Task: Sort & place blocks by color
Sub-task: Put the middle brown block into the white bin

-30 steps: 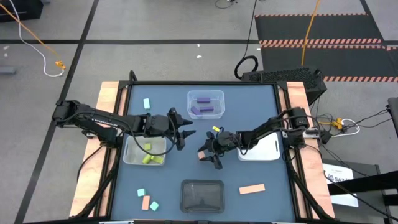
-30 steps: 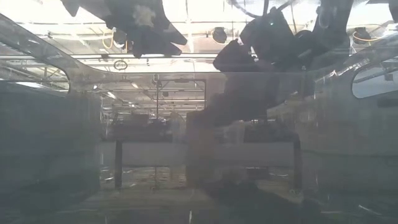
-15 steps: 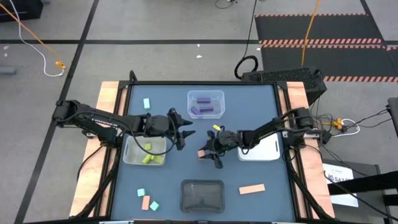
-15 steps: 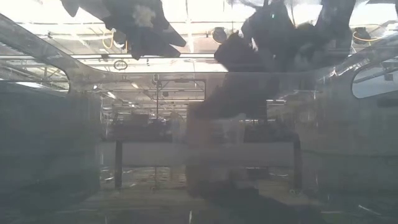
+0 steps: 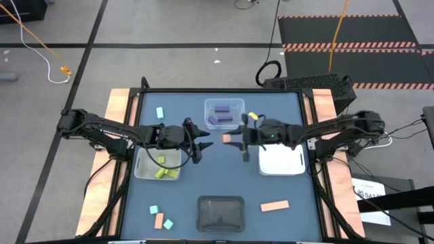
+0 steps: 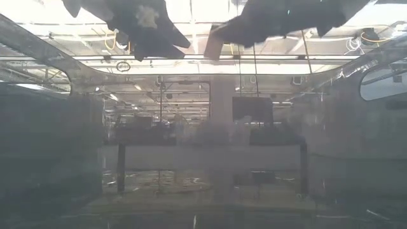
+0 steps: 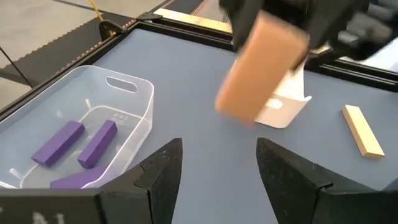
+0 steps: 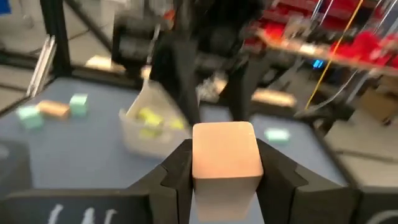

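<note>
Salmon-orange block (image 5: pixel 228 139) is hanging above the table (image 5: pixel 183 196) near frame center, just below the clear tray (image 5: pixel 224 104) w/ purple bars (image 5: pixel 222 118). Right gripper (image 5: pixel 239 139) is holding it, jaws clamped on it. Left gripper (image 5: pixel 203 145) is hovering center-left, jaws apart, beside the tray w/ yellow-green pieces (image 5: pixel 163 173).

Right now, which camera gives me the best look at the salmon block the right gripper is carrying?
The right wrist view: the salmon block sits large between the right gripper fingers, clearly clamped. The left wrist view shows its long side, tilted above the table. High view shows only a small orange patch; low view, a dark silhouette.
</note>
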`<state>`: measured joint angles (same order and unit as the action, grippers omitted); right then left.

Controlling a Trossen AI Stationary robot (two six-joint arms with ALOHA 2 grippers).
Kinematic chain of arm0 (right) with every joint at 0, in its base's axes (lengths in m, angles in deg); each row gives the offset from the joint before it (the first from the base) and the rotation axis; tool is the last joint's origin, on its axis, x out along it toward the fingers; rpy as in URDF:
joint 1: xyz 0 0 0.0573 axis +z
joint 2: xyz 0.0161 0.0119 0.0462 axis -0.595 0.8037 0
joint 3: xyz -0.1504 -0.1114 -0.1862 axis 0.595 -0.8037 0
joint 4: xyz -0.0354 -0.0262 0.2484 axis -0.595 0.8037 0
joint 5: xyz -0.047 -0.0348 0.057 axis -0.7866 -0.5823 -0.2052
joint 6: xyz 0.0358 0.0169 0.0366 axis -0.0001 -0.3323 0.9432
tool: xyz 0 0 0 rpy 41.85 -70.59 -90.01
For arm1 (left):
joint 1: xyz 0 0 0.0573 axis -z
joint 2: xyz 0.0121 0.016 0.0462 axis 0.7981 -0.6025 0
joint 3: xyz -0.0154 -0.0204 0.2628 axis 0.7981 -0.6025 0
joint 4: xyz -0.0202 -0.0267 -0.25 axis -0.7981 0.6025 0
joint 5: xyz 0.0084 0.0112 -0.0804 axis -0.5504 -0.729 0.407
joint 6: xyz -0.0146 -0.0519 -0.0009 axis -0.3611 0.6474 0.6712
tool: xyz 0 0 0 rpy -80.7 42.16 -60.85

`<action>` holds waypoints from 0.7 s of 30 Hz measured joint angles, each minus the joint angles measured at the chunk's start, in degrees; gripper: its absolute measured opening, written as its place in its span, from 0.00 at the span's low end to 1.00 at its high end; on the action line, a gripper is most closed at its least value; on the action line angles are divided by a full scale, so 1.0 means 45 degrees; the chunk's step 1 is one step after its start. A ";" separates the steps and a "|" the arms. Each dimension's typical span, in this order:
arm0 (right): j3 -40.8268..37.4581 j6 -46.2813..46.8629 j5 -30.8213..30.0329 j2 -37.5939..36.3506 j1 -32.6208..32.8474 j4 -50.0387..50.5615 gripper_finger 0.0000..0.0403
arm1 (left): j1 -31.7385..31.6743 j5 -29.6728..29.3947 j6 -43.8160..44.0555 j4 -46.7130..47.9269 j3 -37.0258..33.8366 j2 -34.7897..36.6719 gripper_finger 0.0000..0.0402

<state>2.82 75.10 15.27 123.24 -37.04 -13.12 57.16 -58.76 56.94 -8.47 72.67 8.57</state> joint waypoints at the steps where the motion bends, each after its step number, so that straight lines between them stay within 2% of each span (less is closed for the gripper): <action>1: 0.0000 -0.0130 -0.0005 -0.0258 -0.0045 0.0005 0.28 | -0.0003 0.0001 0.0003 -0.0055 0.0000 -0.0001 0.52; 7: 0.0000 -0.0676 -0.0046 -0.0864 -0.0069 0.0111 0.28 | -0.0010 0.0002 -0.0050 -0.0558 0.0000 -0.0005 0.52; 11: 0.0000 0.0693 -0.0049 -0.1258 -0.0069 0.1194 0.28 | -0.0010 0.0005 -0.0041 -0.0619 0.0000 -0.0005 0.52; 13: 0.0005 0.1973 -0.0048 -0.1615 -0.0036 0.2653 0.28 | -0.0010 0.0005 -0.0007 -0.0588 0.0000 -0.0005 0.52; 18: 0.0005 0.5380 0.0008 -0.3026 0.0222 0.8530 0.28 | -0.0010 0.0010 -0.0006 -0.0426 0.0000 -0.0005 0.52; 21: 0.0000 0.7600 0.0028 -0.3913 0.0483 1.1091 0.29 | -0.0010 0.0010 -0.0002 -0.0338 0.0000 -0.0005 0.52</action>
<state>2.82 109.30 15.39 105.63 -34.87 36.79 57.11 -58.72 56.93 -9.99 72.67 8.55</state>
